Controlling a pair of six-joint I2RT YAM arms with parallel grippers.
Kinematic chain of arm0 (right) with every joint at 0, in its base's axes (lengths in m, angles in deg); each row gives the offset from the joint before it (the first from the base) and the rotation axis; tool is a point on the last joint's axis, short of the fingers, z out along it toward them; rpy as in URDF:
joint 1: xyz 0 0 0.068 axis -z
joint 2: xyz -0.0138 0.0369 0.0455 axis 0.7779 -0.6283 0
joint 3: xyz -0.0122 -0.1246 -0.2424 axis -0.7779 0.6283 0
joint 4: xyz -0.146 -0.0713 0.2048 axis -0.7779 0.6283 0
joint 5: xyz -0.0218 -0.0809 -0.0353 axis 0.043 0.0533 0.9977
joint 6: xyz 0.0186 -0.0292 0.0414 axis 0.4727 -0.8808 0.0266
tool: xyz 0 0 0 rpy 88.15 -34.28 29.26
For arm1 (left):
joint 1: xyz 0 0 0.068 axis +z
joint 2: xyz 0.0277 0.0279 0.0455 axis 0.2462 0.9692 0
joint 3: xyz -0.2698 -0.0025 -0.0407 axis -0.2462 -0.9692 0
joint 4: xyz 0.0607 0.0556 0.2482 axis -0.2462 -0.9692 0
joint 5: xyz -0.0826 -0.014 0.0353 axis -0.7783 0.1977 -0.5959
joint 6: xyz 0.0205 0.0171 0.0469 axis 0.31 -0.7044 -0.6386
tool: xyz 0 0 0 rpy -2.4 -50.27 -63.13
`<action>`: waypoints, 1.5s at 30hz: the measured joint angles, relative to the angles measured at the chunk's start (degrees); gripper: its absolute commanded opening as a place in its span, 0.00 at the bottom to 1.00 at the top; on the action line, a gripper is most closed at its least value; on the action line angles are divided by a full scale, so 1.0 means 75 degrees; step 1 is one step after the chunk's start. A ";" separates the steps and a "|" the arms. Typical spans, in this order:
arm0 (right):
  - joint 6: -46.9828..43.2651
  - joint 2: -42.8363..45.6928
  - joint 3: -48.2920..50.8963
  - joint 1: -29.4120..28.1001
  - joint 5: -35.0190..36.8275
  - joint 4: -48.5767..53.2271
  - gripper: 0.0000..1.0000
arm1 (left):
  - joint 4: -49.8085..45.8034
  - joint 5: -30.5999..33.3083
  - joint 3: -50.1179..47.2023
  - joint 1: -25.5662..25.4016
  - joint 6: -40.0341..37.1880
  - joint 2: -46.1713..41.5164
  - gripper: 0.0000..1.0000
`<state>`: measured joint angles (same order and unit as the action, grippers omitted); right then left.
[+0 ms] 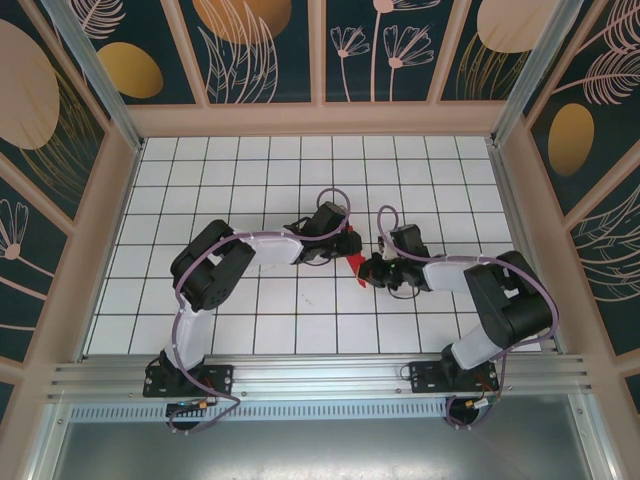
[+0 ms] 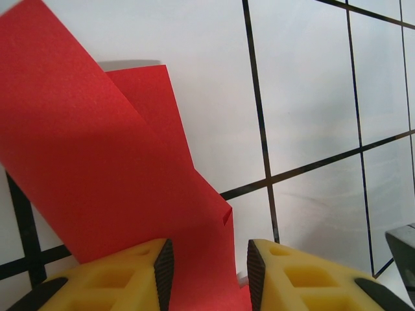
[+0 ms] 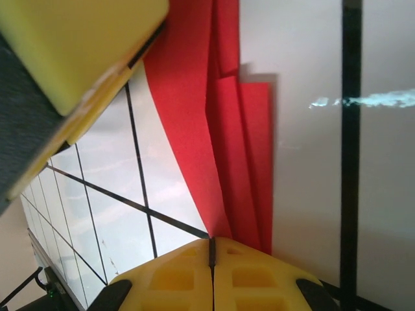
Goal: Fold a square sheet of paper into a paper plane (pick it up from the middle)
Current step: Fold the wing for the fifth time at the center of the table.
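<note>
Two grippers are meeting over the middle of the tiled worktop (image 1: 250, 170), and the sheet of paper (image 2: 97, 168), folded into a narrower red strip of several layers, is lying beneath them, its edges lifted enough to be casting a shadow on the tiles. The right gripper (image 3: 211, 243) is pressing its fingers together on one end of the strip, with the stacked folded edges running under the right-hand finger, beside the seam between the pads. The left gripper (image 2: 211, 262) is holding its fingers apart. The paper is passing flat through the gap with a sliver of white tile showing beside it, so it is not looking pinched there. The paper is likely behaving as very light, thin stock: floppy where it is a single layer, somewhat stiffer along the folded layers, and quick to take an unwanted crease or to slide between smooth pads. The safest hold is probably across the layered part near a crease, so that all the layers are being clamped together and no loose flap is peeling away. Any pull between the two arms is calling for gentleness, since thin paper is apt to tear at a fold.
</note>
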<state>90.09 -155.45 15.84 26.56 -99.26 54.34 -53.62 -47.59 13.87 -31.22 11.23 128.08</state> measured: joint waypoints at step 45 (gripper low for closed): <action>-0.0076 0.0093 0.0125 0.0073 -0.0379 0.0061 0.07 | -0.0152 0.0000 0.0117 -0.0009 -0.0061 0.0041 0.38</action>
<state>89.52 -154.75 16.78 27.11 -102.10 54.80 -54.76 -47.59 14.75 -31.28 10.77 128.39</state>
